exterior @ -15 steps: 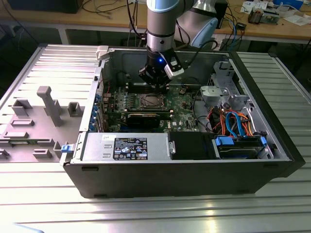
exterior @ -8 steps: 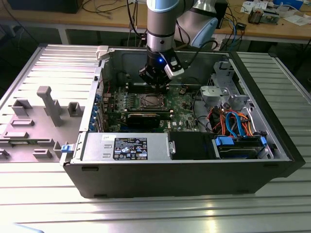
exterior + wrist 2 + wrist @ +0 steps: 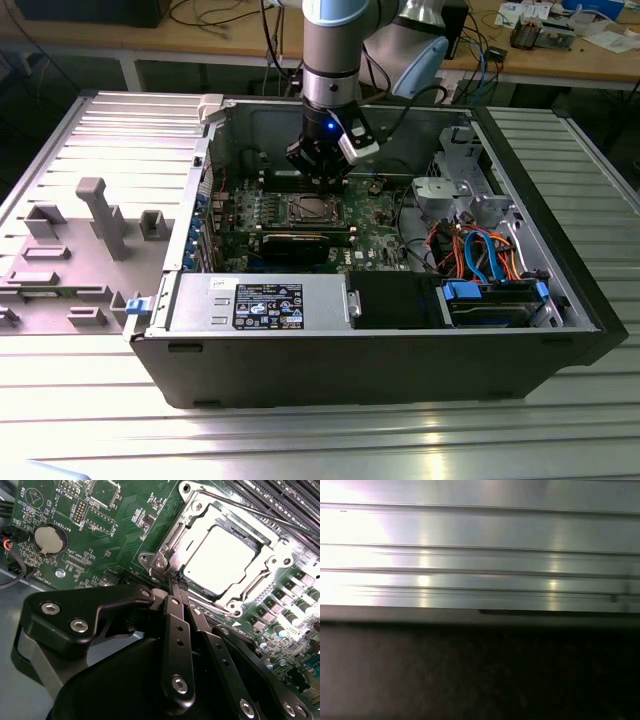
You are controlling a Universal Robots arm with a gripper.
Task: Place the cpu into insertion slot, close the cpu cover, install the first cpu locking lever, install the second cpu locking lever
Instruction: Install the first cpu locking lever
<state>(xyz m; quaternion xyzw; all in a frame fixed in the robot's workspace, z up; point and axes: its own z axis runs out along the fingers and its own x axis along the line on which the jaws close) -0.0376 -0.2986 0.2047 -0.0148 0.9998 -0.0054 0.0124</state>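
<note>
Claw [image 3: 176, 582] fingers pressed together, empty, tips at the corner of the cover [image 3: 200, 520] lying over the chip [image 3: 217, 560] in its socket; likely light, stiff, fragile, best held by edges.

Silver cpu [image 3: 220, 560], green motherboard [image 3: 125, 525]

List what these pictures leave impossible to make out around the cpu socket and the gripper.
- Insertion slot contact field: covered by the cpu and cpu cover in the second wrist view.
- Locking levers' latch state: unclear there; glare washes out the socket.
- Socket detail: too small in the exterior view, partly behind the gripper.
- Fingertip contact: unclear at the gripper.
</note>
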